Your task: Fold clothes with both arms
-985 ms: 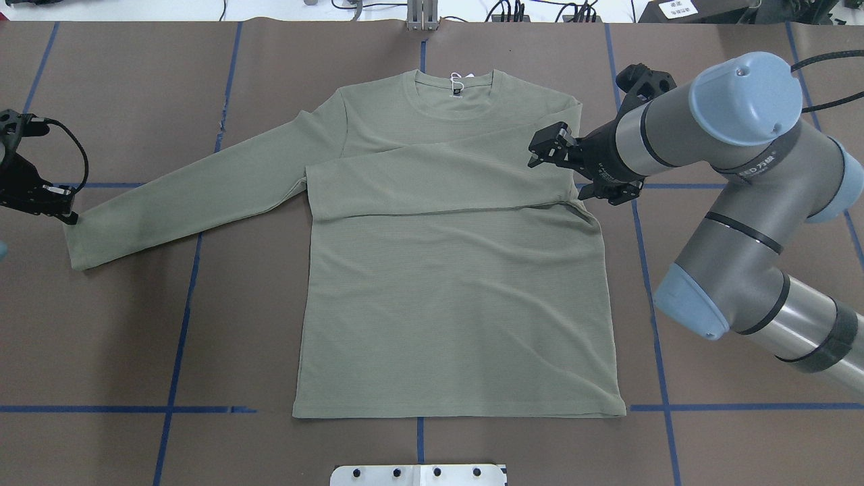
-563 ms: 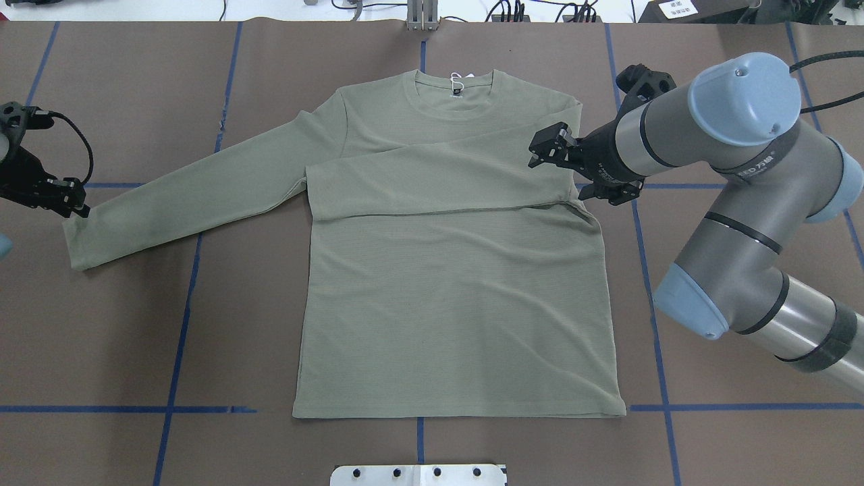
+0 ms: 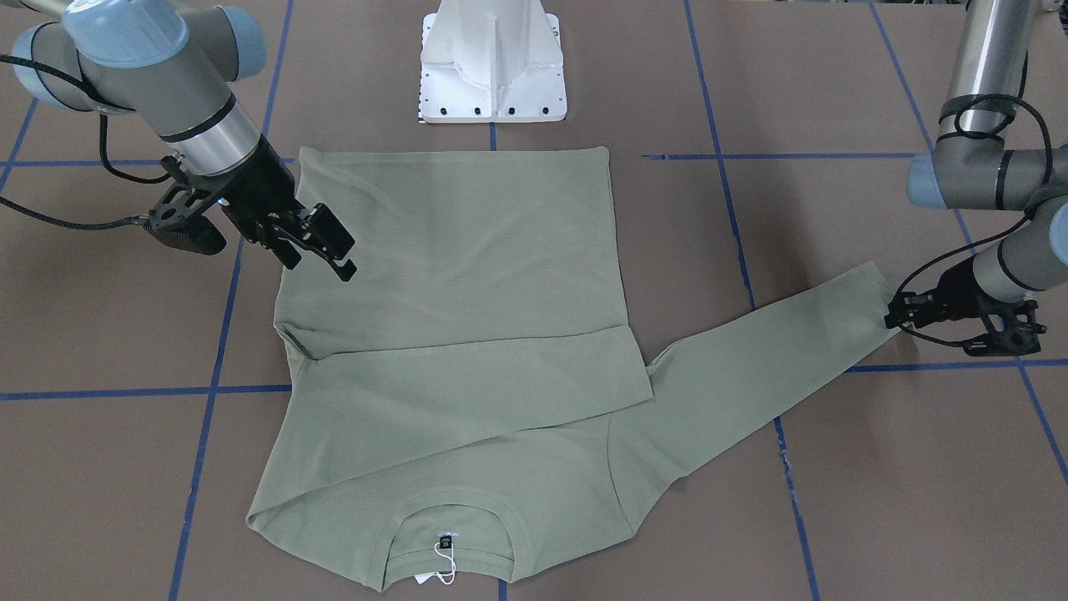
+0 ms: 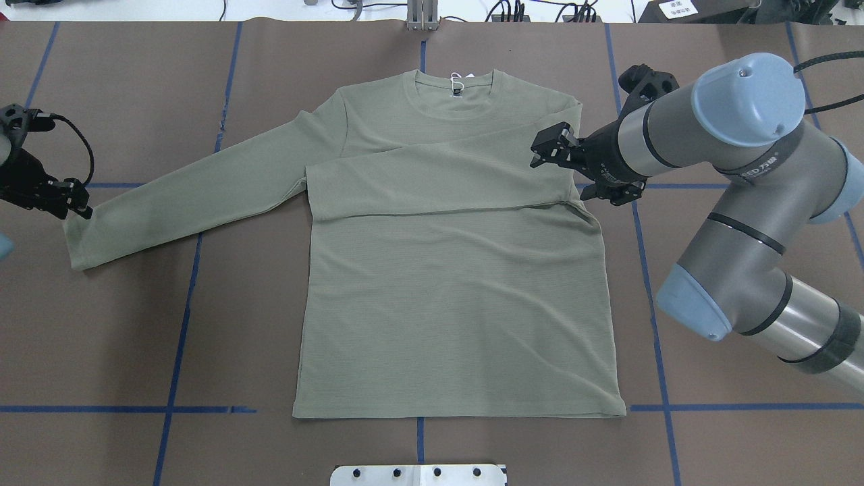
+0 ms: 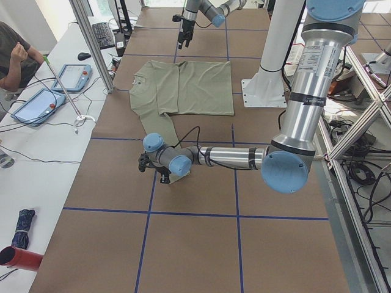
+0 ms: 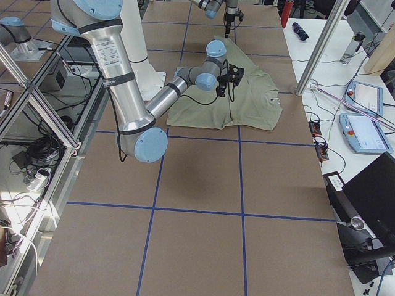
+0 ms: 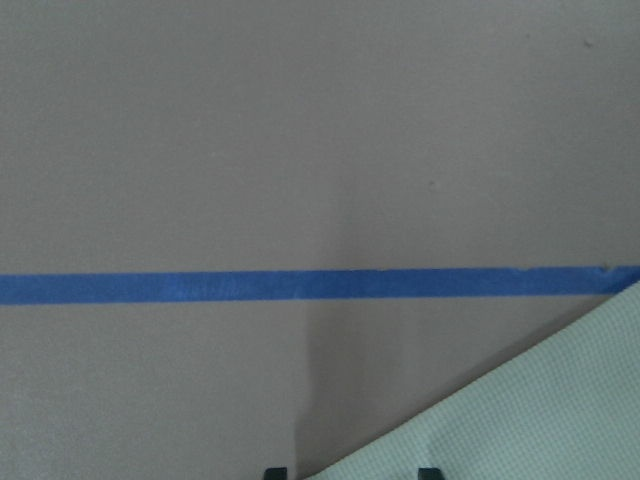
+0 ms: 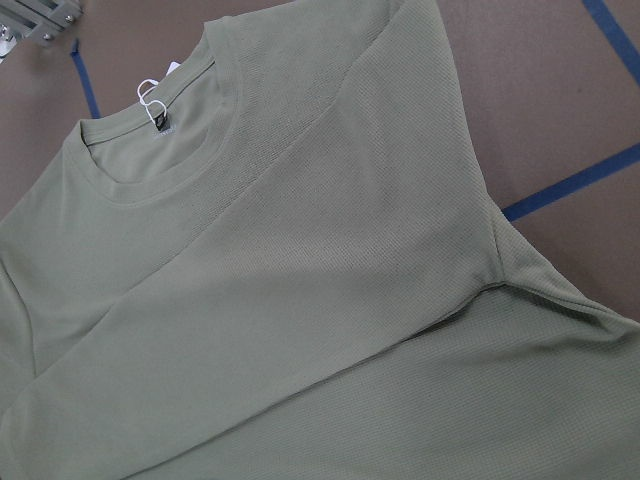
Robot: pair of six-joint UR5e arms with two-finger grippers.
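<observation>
Since a second ago the left gripper (image 4: 73, 206) has opened about halfway at the cuff, and the right gripper (image 4: 560, 174) has barely shifted. The left gripper's fingertips (image 7: 272, 472) stand apart, and the cuff's corner shows between them. From there the shirt (image 4: 459, 304) stretches away, its long sleeve running up to the body, which lies flat and front-up on the brown table cover (image 4: 135, 101). The other sleeve is folded across the chest. Its fold at the shoulder lies just beneath the right gripper, which hangs spread wide and empty.
</observation>
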